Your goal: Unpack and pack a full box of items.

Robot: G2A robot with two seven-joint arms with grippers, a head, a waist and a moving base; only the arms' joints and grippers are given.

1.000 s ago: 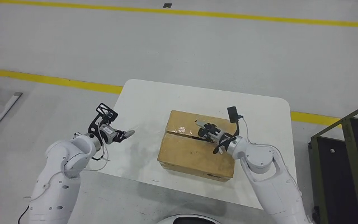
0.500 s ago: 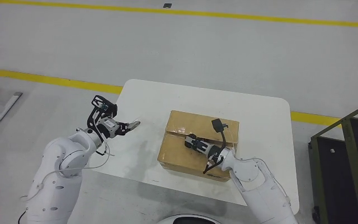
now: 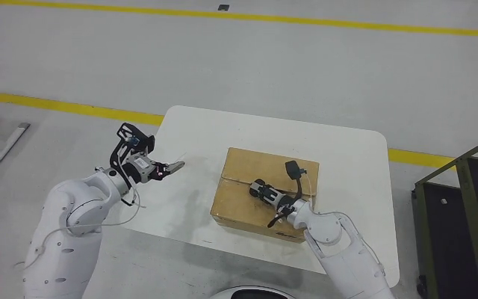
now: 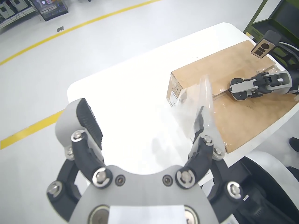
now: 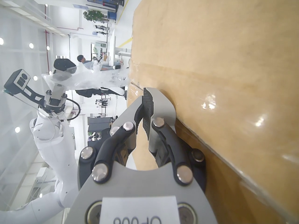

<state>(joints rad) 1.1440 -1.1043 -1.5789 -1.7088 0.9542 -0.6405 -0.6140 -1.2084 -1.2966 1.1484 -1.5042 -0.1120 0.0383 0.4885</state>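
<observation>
While the right jaws lie closed and empty on the brown cardboard box [image 3: 240,200], along its glossy taped seam, the left jaws gape wide above the white desk [image 3: 196,142], with a crinkled strip of clear tape [image 4: 206,103] clinging to one side. The flat-topped box sits mid-desk with its flaps still down, so I judge unpacking has barely begun.

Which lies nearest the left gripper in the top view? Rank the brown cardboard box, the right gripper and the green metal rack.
1. Brown cardboard box, beside the left gripper.
2. Right gripper, on the box's top.
3. Green metal rack, on the floor beyond.
</observation>
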